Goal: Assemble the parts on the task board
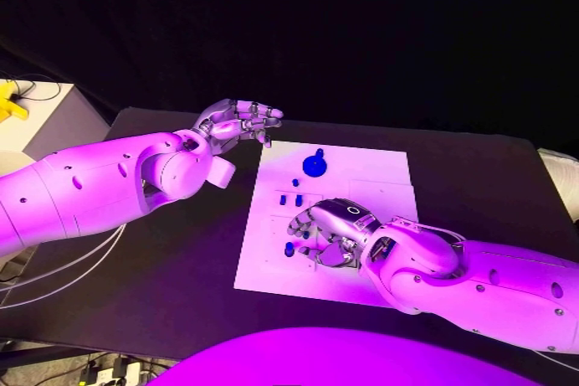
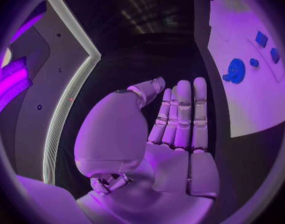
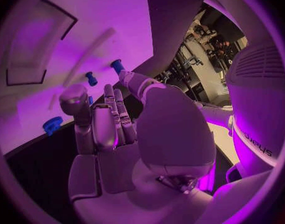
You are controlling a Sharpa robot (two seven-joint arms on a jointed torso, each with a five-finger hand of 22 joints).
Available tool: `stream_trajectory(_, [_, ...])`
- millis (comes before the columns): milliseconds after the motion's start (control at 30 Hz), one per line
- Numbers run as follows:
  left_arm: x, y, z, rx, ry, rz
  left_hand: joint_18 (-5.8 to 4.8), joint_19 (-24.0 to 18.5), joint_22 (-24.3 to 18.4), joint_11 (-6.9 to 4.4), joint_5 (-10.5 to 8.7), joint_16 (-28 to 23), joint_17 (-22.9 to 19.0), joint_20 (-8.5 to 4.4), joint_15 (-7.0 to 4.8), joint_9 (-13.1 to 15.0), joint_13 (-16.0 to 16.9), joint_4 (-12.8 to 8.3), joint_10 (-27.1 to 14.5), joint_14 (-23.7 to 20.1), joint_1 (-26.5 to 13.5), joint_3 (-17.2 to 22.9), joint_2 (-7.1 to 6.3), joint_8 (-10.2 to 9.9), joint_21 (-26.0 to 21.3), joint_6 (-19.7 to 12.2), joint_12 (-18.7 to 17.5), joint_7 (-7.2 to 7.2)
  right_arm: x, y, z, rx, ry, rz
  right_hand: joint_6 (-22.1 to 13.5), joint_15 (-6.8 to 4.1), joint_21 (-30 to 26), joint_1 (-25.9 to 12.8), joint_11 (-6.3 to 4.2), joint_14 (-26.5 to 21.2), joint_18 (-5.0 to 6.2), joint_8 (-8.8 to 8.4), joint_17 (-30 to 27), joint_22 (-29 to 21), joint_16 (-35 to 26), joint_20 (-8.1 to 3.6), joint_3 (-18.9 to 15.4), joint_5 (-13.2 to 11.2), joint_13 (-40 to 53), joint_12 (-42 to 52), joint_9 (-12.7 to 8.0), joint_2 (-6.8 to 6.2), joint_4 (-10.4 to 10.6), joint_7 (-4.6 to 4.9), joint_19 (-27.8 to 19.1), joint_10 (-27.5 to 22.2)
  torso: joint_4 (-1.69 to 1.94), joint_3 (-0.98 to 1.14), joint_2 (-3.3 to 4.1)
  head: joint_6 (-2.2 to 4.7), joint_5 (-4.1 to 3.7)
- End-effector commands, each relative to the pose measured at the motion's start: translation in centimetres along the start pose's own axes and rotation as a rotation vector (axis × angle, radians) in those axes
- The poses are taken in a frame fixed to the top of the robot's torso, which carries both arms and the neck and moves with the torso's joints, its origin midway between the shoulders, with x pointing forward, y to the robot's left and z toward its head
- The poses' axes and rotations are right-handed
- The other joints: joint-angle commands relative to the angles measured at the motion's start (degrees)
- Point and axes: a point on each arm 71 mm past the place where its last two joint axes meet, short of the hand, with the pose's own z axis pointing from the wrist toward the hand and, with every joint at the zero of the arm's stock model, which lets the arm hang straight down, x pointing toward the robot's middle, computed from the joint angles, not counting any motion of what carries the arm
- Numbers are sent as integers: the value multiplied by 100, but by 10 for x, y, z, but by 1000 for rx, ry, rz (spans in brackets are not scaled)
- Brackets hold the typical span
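A: Where is the task board (image 1: 374,172)?

B: In the middle of the black worktop (image 1: 181,269), a white plate lying flat. A round blue part (image 1: 315,164) sits near its far edge, and in the left wrist view it shows as a disc with a small lobe at one side (image 2: 234,70).

A: And the smaller parts?

B: A small blue piece (image 1: 295,182) lies just nearer than the disc, and two short blue pegs (image 1: 289,199) stand side by side below it. Another blue piece (image 1: 289,249) lies by the board's left edge, below the right robot hand.

A: What is the right robot hand (image 1: 328,234) doing?

B: It hangs well above the middle of the board, fingers curled downward. In the right wrist view two blue pegs (image 3: 91,78) stand beyond its fingertips, apart from them. It holds nothing.

A: The left robot hand (image 1: 239,120)?

B: It is off the board, above the worktop by the board's far left corner. Its fingers are loosely extended with nothing in them; the left wrist view shows them (image 2: 183,114) straight and side by side.
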Motion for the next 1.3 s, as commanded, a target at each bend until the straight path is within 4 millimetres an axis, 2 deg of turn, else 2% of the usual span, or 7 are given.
stream_trajectory(33, [2,-1,0,5,17,-3,84,45,-5,1,-6,-35,-9,11,15,-6,-5,-7,-31,-24,-14,-28,32,35,-23,-41,-20,7,-9,-2,-6,0,-78,41,-52,21,0,74,8,-6,46,-51,-15,4,-30,-6,-17,132,7,74,-12,-5,-39,18,2,-32,-3,2,-7,1,-36])
stream_trajectory(267, [1,0,0,5,15,-3,83,48,-9,3,-10,-36,-11,11,16,-7,-9,-7,-37,-25,-13,-33,30,36,-28,-47,-22,9,-42,-31,-30,139,-119,232,69,11,41,-16,-13,0,36,-23,-57,27,-57,-10,19,22,43,361,-1,23,29,70,55,350,-16,-5,-21,1,-196])
stream_trajectory(467, [1,1,0,8,12,-3,82,49,-12,5,-13,-36,-12,12,18,-8,-10,-2,-39,-26,-21,-41,24,35,-32,-52,-21,10,-74,-77,-65,340,-106,405,322,-225,92,-341,-319,59,22,163,74,45,8,-191,-496,-166,622,1312,75,-55,346,-137,142,1464,-52,-15,-56,1,-476])
stream_trajectory(567, [1,1,-1,8,12,-4,82,49,-12,5,-13,-36,-12,12,18,-8,-10,-2,-39,-26,-21,-41,24,35,-32,-52,-21,10,-80,-93,-80,407,-92,430,298,-307,481,-289,-415,176,-67,314,442,228,224,-281,-1001,-181,2708,3395,136,2,514,-224,360,1356,-67,-14,-72,1,-619])
stream_trajectory(633, [1,1,-1,8,11,-5,82,49,-12,5,-13,-36,-12,12,18,-8,-10,-2,-39,-26,-21,-41,24,35,-32,-52,-21,10,-82,-103,-91,452,-80,433,216,-295,677,-266,-386,258,-103,498,901,346,476,-277,-1322,-163,5415,5795,208,87,766,-227,452,1474,-72,-10,-79,1,-744])
stream_trajectory(800, [1,4,-2,4,10,-7,82,49,-12,5,-13,-36,-12,12,18,-8,-10,-2,-39,-26,-21,-41,24,35,-32,-52,-21,10,-83,-117,-114,529,-59,392,128,-279,1089,-285,-388,394,-169,869,1715,577,887,-272,-2136,-39,7276,7299,339,291,1421,-249,610,2014,-85,3,-103,1,-923])
stream_trajectory(1300, [1,7,-4,-3,7,-10,82,49,-12,5,-13,-36,-12,12,18,-8,-10,-2,-39,-26,-21,-41,24,35,-32,-52,-21,10,-59,-118,-143,628,-6,230,179,-314,1740,-480,-440,525,-281,1205,2440,908,1198,-299,-3544,291,7984,7796,384,674,1487,-317,819,2398,-105,16,-121,1,-1035])
